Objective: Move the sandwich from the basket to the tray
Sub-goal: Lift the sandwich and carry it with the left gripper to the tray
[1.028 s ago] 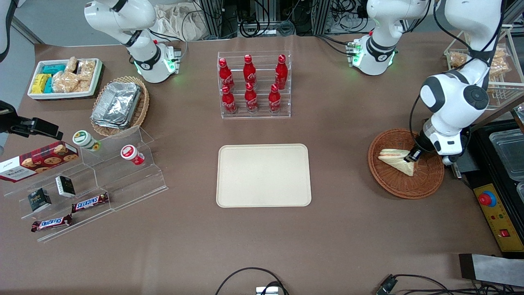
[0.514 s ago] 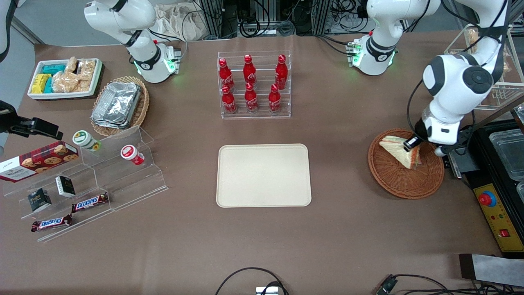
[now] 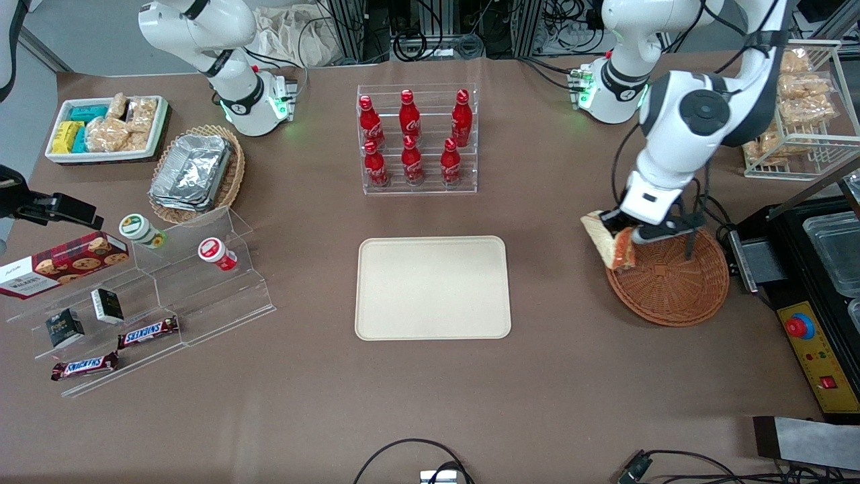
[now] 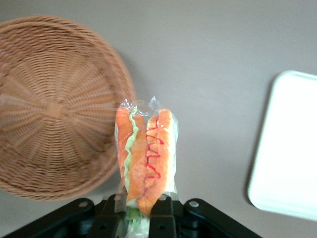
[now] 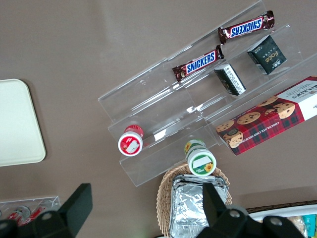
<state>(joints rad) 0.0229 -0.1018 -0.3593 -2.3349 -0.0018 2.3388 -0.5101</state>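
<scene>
We log the scene by size. The brown tabletop (image 3: 269,403) carries the cream tray (image 3: 433,288) at its middle, bare, with the rack of red cola bottles (image 3: 418,138) farther from the front camera than it. Toward the working arm's end sits the reddish-brown wicker basket (image 3: 672,279), now holding nothing (its woven floor shows bare in the wrist view (image 4: 54,106) too).

The left gripper (image 3: 621,232) hangs above the basket rim on the side nearest the tray. Its fingers (image 4: 161,218) are pinched narrow on the wrapped sandwich (image 3: 611,245), gripping it at one end; the wedge stands on edge between them, filling layers of orange and green facing the wrist camera (image 4: 146,158), clear film around it.

Progress, as we judge it: the pick is done and the sandwich is lifted clear of the basket. What is left is the carry across the open tabletop to the tray, lowering, and release. The tray edge (image 4: 282,148) is near but apart from the sandwich; nothing stands between them.
</scene>
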